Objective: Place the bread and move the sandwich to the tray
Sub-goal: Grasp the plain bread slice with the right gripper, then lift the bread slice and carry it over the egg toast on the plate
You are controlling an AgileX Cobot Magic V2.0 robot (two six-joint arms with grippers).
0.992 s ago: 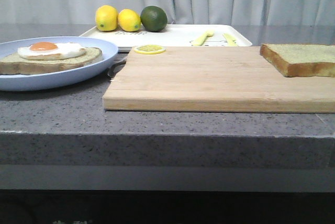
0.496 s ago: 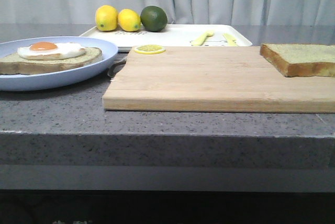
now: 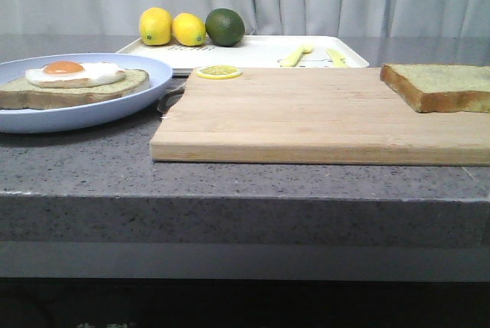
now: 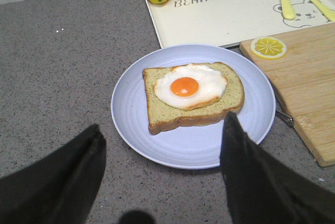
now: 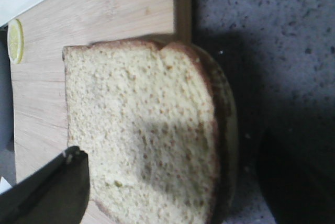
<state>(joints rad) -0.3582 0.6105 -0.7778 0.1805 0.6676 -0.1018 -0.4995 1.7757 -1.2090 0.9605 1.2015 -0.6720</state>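
Note:
The sandwich (image 3: pixel 73 81), one brown-crusted slice with a fried egg on top, lies on a pale-blue plate (image 3: pixel 115 109) at the left. In the left wrist view my left gripper (image 4: pixel 162 148) hangs open over the counter, just short of the plate's (image 4: pixel 136 130) near rim, with the sandwich (image 4: pixel 192 97) beyond its fingers. The plain bread (image 3: pixel 440 86) rests on the right end of the wooden cutting board (image 3: pixel 306 117). My right gripper (image 5: pixel 170 150) stands open astride the bread (image 5: pixel 146 130), one finger (image 5: pixel 57 187) on each side. The white tray (image 3: pixel 253 54) lies at the back. Neither gripper shows in the front view.
Two lemons (image 3: pixel 172 27) and a lime (image 3: pixel 224 27) sit on the tray's left end, a yellow fork (image 3: pixel 295 55) and knife (image 3: pixel 335 57) on its right. A lemon slice (image 3: pixel 219 72) lies on the board's far left corner. The bread overhangs the board's side edge.

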